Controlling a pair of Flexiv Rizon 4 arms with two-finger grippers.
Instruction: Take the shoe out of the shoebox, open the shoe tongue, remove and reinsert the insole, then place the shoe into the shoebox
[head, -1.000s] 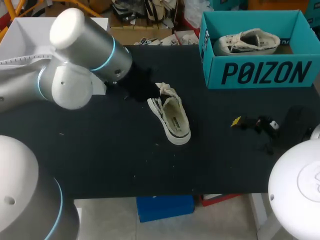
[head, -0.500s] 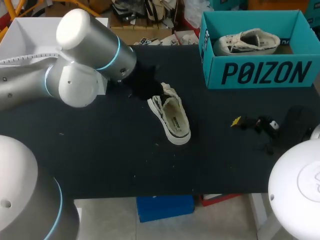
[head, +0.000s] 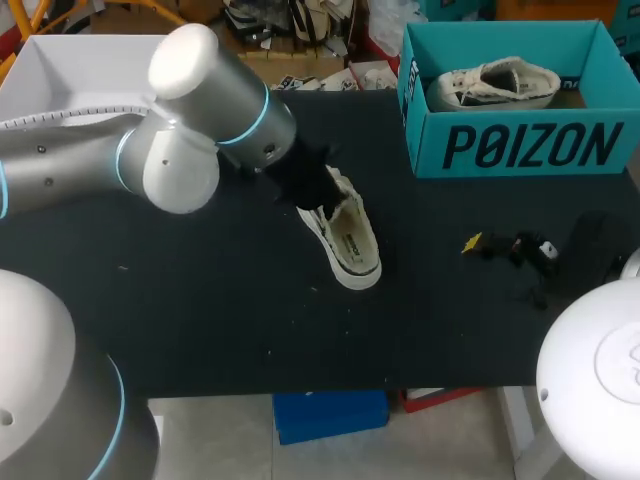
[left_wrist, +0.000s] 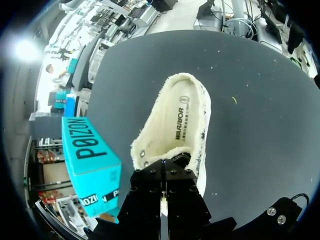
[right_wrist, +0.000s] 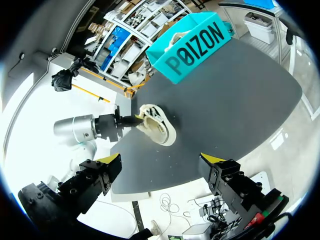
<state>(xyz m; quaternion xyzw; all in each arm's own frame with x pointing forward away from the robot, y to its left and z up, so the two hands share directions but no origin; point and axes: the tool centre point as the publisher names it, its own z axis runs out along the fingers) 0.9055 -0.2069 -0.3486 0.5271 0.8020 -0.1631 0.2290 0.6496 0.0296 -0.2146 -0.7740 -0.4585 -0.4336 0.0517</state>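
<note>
Head view: cream canvas low-top shoe (head: 348, 238) sole-down near the middle of the black tabletop (head: 200, 300), outside and well apart from the teal cardboard shoebox (head: 520, 150) at the far right. Second pale shoe (head: 495, 85) inside that box. Left arm (head: 190, 130) in from the left, with the left gripper (head: 305, 185) only a dark shape over the shoe's laced front end. Right gripper (head: 508, 246) high over the tabletop at the right, well apart from the shoe.

Left wrist view: adds the shoe's inside, with the printed insole (left_wrist: 177, 120) lying flat in place under a frayed rim. Eyelets (left_wrist: 142, 152) just ahead of the black gripper body. Yellow tips hidden, so clenched or released cannot tell. Shoebox off to one side.

Right wrist view: settles the right gripper as released, yellow tips wide apart with nothing between them. Also shows, side-on and far ahead, the left gripper touching the shoe's front end, shoebox beyond.
</note>
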